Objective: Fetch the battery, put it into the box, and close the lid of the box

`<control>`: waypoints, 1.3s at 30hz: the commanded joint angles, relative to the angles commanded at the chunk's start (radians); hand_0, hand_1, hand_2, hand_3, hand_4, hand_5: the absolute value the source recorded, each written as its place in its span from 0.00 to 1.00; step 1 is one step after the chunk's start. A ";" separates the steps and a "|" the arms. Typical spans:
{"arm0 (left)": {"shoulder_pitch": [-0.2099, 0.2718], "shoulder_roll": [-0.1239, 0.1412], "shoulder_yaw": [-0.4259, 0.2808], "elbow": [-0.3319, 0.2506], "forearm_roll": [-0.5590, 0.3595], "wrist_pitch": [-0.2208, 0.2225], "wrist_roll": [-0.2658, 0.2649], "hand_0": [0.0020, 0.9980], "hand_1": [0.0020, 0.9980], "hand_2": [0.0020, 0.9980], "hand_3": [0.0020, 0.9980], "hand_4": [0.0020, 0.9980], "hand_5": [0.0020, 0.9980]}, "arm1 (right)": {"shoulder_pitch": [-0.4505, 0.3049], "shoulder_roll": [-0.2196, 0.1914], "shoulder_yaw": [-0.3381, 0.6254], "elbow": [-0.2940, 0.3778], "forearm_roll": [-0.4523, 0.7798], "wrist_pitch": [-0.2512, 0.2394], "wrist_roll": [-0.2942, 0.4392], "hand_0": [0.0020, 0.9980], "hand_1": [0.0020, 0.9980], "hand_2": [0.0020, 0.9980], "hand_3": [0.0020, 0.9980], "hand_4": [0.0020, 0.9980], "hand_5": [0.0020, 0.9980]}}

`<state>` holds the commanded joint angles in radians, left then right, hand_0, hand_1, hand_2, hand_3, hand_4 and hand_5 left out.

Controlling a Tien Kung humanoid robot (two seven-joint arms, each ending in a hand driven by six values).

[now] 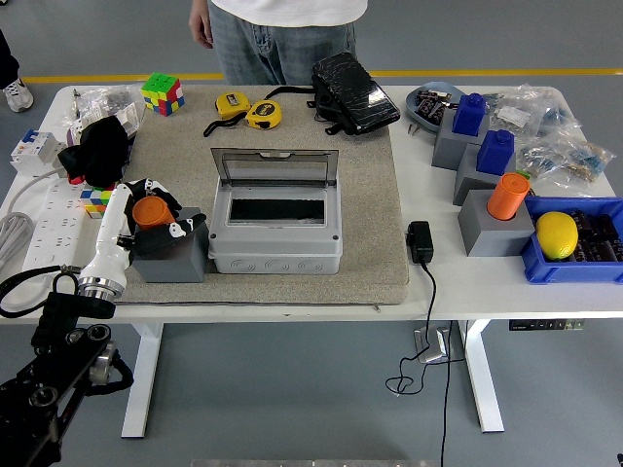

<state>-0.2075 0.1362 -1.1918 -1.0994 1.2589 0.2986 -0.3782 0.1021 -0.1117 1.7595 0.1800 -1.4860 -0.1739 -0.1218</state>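
Our left hand (148,201) grips the orange battery (151,212), which sits in a grey holder (173,255) just left of the box (275,226). The box lid (274,166) stands open. A black cloth (95,148) and a cube (95,200) lie behind the hand. The mat (365,209) right of the box is free, and the desk (438,292) edge is near.

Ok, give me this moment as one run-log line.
left hand: shut on orange battery, in its grey holder | right hand: not in view | box: lid open, empty | person: standing at far side
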 joint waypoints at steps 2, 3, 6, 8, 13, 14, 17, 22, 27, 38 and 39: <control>-0.003 0.000 0.001 -0.001 0.000 0.005 0.000 0.14 0.28 0.30 0.27 1.00 0.03 | 0.001 0.000 -0.001 0.000 0.001 0.000 0.000 0.84 0.85 0.81 0.86 1.00 1.00; -0.004 -0.001 0.001 -0.001 0.000 0.008 0.000 0.14 0.28 0.30 0.27 1.00 0.03 | 0.001 -0.001 0.000 0.000 0.000 0.000 0.000 0.84 0.85 0.81 0.86 1.00 1.00; -0.006 -0.002 0.002 -0.001 -0.001 0.016 -0.001 0.14 0.26 0.29 0.26 0.98 0.05 | 0.002 -0.001 -0.002 0.000 0.003 0.000 0.000 0.84 0.85 0.81 0.86 1.00 1.00; -0.007 -0.003 0.004 -0.002 -0.003 0.021 -0.002 0.14 0.26 0.29 0.26 0.98 0.05 | 0.002 -0.001 0.000 0.000 0.001 0.000 0.000 0.84 0.85 0.81 0.86 1.00 1.00; -0.008 -0.005 0.006 -0.002 -0.005 0.030 -0.004 0.14 0.25 0.28 0.25 0.96 0.05 | 0.002 -0.001 -0.002 0.000 0.004 0.000 0.001 0.84 0.85 0.81 0.86 1.00 1.00; -0.007 -0.006 0.006 -0.002 -0.005 0.033 -0.004 0.14 0.25 0.28 0.25 0.96 0.05 | 0.002 -0.001 -0.003 0.000 0.005 0.000 0.001 0.84 0.85 0.81 0.86 1.00 1.00; -0.006 -0.008 0.006 -0.002 -0.005 0.038 -0.005 0.14 0.25 0.28 0.25 0.96 0.05 | 0.002 -0.002 -0.002 0.000 0.005 0.000 0.001 0.84 0.85 0.81 0.86 1.00 1.00; -0.007 -0.007 0.007 -0.002 -0.006 0.044 -0.006 0.14 0.24 0.28 0.24 0.96 0.06 | 0.003 -0.001 -0.004 0.000 0.007 0.000 0.002 0.84 0.85 0.81 0.86 1.00 1.00; -0.009 -0.006 0.007 -0.002 -0.010 0.053 -0.010 0.14 0.23 0.27 0.24 0.95 0.07 | 0.004 -0.001 -0.007 0.000 0.011 0.000 0.003 0.84 0.85 0.81 0.86 1.00 1.00; -0.015 -0.005 0.011 -0.001 -0.031 0.068 -0.020 0.07 0.13 0.20 0.18 0.88 0.10 | 0.004 -0.001 -0.007 0.000 0.011 0.000 0.003 0.84 0.85 0.81 0.86 1.00 1.00; -0.015 -0.005 0.011 -0.001 -0.034 0.068 -0.022 0.07 0.13 0.20 0.18 0.88 0.10 | 0.003 -0.001 -0.008 0.000 0.011 0.000 0.003 0.84 0.85 0.81 0.86 1.00 1.00</control>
<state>-0.2226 0.1312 -1.1807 -1.1001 1.2246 0.3670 -0.3998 0.1055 -0.1127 1.7516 0.1800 -1.4749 -0.1735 -0.1190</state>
